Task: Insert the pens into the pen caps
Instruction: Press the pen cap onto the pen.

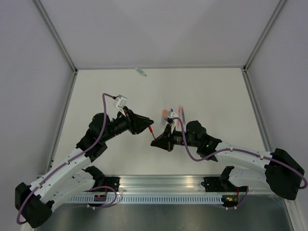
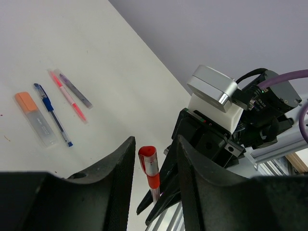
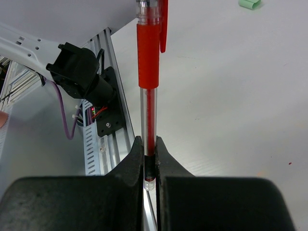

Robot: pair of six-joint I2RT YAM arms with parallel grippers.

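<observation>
My right gripper (image 3: pixel 149 145) is shut on the lower end of a red pen (image 3: pixel 148 103), which points up and away from it. A red pen cap (image 2: pixel 149 160) sits on the pen's far end, with its clip showing in the right wrist view. My left gripper (image 2: pixel 155 144) stands open with one finger on each side of that cap, and a gap shows on both sides. In the top view the two grippers meet at the table's middle, left gripper (image 1: pixel 147 126) and right gripper (image 1: pixel 158 141). A mint green cap (image 1: pixel 141 72) lies at the far edge.
On the table beyond the grippers lie a blue pen (image 2: pixel 53 115), a salmon-red pen (image 2: pixel 67 97), a dark grey pen (image 2: pixel 75 90) and an orange cap on a clear tube (image 2: pixel 34 116). The aluminium rail (image 1: pixel 159 185) runs along the near edge. Grey walls enclose the table.
</observation>
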